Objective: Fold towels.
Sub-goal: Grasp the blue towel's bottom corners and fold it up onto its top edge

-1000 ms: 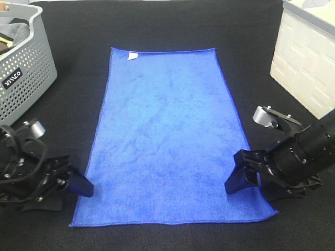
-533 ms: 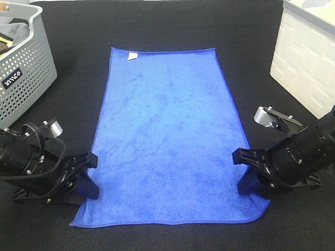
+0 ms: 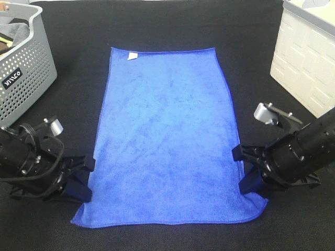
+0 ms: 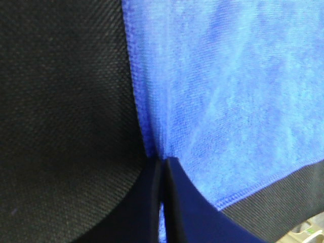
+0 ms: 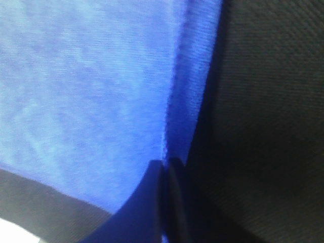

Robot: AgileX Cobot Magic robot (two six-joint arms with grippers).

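Black woven tabletop (image 3: 157, 26). Flat and lengthwise at mid-table: bright royal-blue towel (image 3: 165, 136), fuzzy, with darker stitched hem and small white tag (image 3: 133, 55) at far-left corner. Narrows slightly toward near end. Jaws of left gripper (image 3: 86, 177) clamped together on left long edge near front corner; right gripper (image 3: 245, 170) likewise on right edge.

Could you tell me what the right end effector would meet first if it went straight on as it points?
The blue towel itself: the right end effector, shut on its side hem, points inward across the cloth. Farther along, probably the left end effector.
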